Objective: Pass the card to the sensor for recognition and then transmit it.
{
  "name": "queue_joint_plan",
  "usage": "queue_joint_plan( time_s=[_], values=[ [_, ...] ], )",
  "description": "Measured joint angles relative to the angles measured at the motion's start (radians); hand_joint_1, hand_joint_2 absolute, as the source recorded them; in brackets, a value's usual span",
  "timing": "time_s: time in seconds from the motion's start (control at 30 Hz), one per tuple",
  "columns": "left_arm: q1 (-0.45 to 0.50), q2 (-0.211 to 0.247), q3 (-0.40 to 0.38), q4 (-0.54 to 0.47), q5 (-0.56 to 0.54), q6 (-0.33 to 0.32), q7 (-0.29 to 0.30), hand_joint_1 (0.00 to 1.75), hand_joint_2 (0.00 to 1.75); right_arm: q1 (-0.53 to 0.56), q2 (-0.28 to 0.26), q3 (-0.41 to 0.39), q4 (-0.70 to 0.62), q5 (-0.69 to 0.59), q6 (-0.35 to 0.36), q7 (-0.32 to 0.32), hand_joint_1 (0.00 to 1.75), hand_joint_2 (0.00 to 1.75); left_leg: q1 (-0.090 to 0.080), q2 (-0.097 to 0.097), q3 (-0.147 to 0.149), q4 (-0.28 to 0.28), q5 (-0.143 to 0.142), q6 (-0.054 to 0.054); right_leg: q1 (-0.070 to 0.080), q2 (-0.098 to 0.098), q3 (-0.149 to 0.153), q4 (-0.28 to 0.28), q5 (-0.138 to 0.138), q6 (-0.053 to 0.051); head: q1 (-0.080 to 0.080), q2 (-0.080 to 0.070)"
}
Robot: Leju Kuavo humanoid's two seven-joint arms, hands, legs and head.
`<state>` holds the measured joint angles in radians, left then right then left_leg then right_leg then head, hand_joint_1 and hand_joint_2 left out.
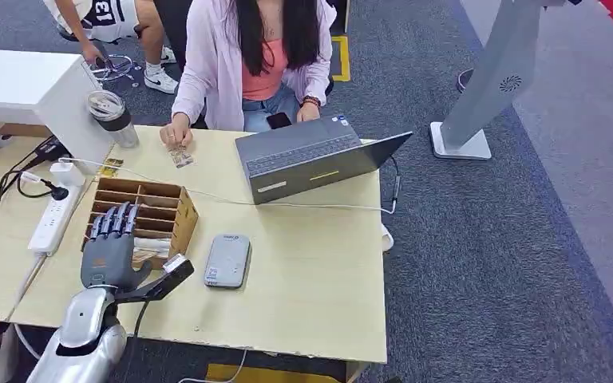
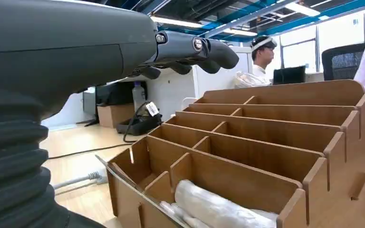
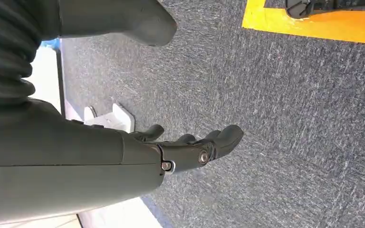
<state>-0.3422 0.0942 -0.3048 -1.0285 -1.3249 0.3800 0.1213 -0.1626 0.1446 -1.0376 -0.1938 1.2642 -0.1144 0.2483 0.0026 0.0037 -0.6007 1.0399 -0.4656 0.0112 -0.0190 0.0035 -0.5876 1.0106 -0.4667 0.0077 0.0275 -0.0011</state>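
Observation:
My left hand (image 1: pixel 110 249) hovers flat over the wooden slotted organiser (image 1: pixel 168 214), fingers apart and holding nothing. In the left wrist view its fingers (image 2: pixel 195 50) reach out above the organiser's compartments (image 2: pixel 275 142), and white wrapped items (image 2: pixel 214 206) lie in the nearest slot. The grey card reader (image 1: pixel 227 260) lies on the table just right of the organiser. A small card (image 1: pixel 180 158) lies by the seated person's hand at the far edge. My right hand (image 3: pixel 190 149) hangs over the grey carpet, fingers loosely extended and empty.
An open grey laptop (image 1: pixel 311 155) sits in front of the seated person (image 1: pixel 255 56). A white power strip (image 1: pixel 52 217) with cables, a lidded cup (image 1: pixel 114 117) and a white box (image 1: pixel 24 84) stand at the left. A cable (image 1: pixel 303 205) crosses the table (image 1: pixel 319 279).

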Motion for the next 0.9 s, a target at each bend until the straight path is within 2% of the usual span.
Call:
queue_joint_plan(
  time_s=[0.9],
  values=[
    [-0.004, 0.000, 0.016, -0.003, 0.020, -0.002, -0.011, 0.00, 1.75, 0.000, 0.000, -0.008, 0.000, 0.006, -0.001, -0.002, 0.00, 1.75, 0.000, 0.000, 0.000, 0.000, 0.000, 0.000, 0.000, 0.000, 0.000, 0.000, 0.000, 0.000, 0.000, 0.000]
  ],
)
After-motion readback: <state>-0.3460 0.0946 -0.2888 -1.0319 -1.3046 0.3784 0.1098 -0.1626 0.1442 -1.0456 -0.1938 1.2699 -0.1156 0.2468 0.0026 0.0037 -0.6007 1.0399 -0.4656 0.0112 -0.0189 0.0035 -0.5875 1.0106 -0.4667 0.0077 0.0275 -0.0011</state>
